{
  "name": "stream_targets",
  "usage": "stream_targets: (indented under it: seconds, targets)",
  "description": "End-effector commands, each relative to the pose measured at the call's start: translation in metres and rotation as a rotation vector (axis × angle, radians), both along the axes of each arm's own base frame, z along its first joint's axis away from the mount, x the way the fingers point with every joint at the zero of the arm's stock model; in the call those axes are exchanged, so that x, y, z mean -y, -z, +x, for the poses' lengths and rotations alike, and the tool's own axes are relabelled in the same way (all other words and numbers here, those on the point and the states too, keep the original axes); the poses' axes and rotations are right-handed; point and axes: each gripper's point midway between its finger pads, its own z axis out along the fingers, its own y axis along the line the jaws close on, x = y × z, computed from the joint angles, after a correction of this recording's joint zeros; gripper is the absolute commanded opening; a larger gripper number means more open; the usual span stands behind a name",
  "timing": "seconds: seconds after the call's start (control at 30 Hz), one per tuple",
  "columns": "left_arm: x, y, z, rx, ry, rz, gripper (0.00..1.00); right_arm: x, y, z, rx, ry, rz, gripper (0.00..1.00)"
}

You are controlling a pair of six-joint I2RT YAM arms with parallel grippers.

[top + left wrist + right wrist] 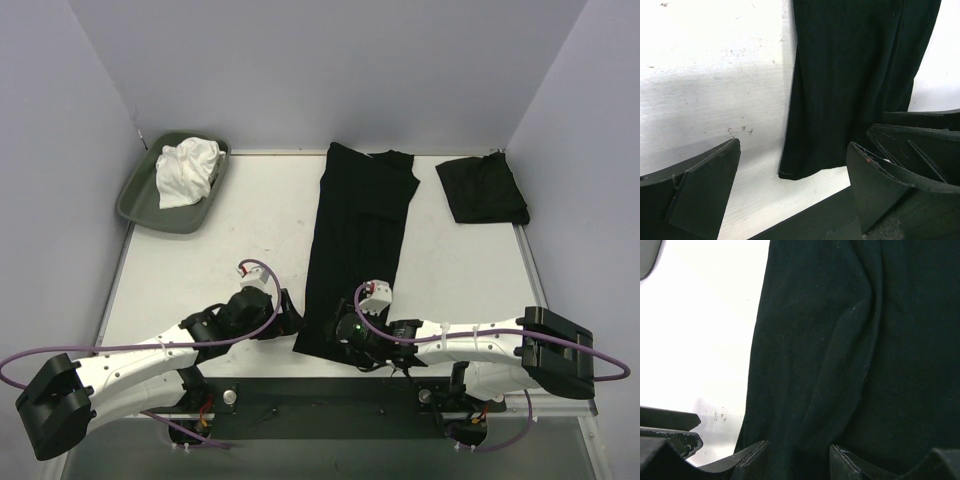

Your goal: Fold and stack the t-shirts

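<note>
- Top external view: long shirt (355, 250) ran twelve to six, its near hem sitting inside the right gripper (797, 460), grip unclear.
- Left gripper (288, 315) gaped wide, hem corner at three o'clock.

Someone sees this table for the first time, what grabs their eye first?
Probably the long black t-shirt, folded into a narrow strip down the middle of the table, with the right end effector at its near end and the left end effector open beside it. Next, the white cloth heaped in the grey-green tray at the far left, and a folded black t-shirt at the far right.
</note>
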Motion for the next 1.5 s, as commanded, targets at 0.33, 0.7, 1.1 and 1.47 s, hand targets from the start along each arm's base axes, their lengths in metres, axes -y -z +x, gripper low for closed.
stream_targets:
  seconds: [0.33, 0.7, 1.1, 1.47]
  targets:
    - [0.004, -0.01, 0.007, 0.023, -0.002, -0.024, 0.96, -0.009, -0.019, 0.014, 0.051, 0.029, 0.03, 0.1]
    - [0.002, -0.007, 0.006, 0.017, -0.007, -0.024, 0.96, 0.0, -0.017, 0.012, 0.051, 0.043, 0.034, 0.0]
    - [0.005, -0.006, 0.007, 0.018, -0.008, -0.038, 0.96, 0.052, -0.021, -0.007, 0.056, 0.087, -0.012, 0.0]
    - [0.011, -0.005, 0.01, 0.018, -0.006, -0.048, 0.96, 0.089, 0.009, -0.043, -0.067, 0.053, -0.177, 0.0]
